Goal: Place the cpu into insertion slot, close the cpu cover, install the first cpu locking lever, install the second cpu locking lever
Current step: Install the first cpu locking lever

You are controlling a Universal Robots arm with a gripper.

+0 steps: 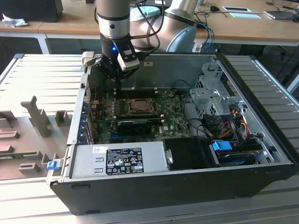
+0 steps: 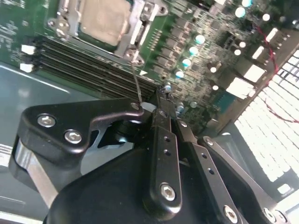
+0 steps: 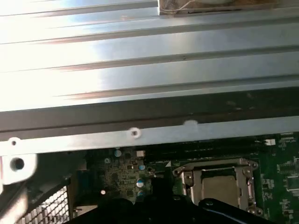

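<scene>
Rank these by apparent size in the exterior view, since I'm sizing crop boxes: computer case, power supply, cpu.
1. computer case, by far the largest.
2. power supply, the silver box along the case's near wall.
3. cpu, a small square seated in the insertion slot.

cpu (image 2: 102,22): dull pale metal face, faintly brushed. cpu cover (image 2: 135,35): bright bare metal. Circuit board (image 2: 196,28): glossy green. Tool (image 2: 161,109): matt black metal, shiny screw heads. Case (image 1: 154,191): matt black outside. Desk (image 1: 46,79): ribbed grey metal, satin.
</scene>
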